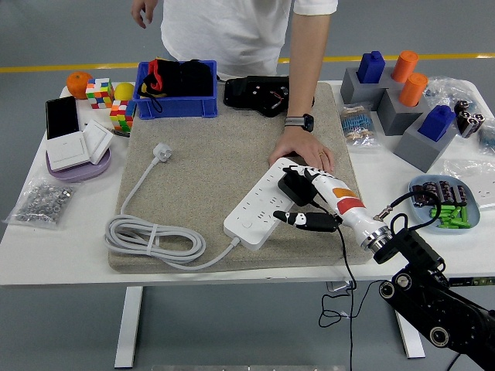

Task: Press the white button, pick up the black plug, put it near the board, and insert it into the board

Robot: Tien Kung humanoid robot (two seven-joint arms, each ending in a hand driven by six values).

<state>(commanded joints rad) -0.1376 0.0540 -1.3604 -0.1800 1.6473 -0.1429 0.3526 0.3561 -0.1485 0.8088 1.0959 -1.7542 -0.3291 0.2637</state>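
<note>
Right hand (pixel 309 202) clamped on the black plug (pixel 293 188), poised over the white board (pixel 259 207) a person's hand (pixel 304 151) steadies — risks skewed prongs missing sockets, or its trailing cable (pixel 348 278) tugging it askew

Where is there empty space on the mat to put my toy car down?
The beige mat is bare between the blue bin, the white plug and the power strip. It is crowded by the strip, where the right hand holds the black plug beside a person's hand.

Two Rubik's cubes (pixel 100 92), one board (pixel 263 205)
</note>
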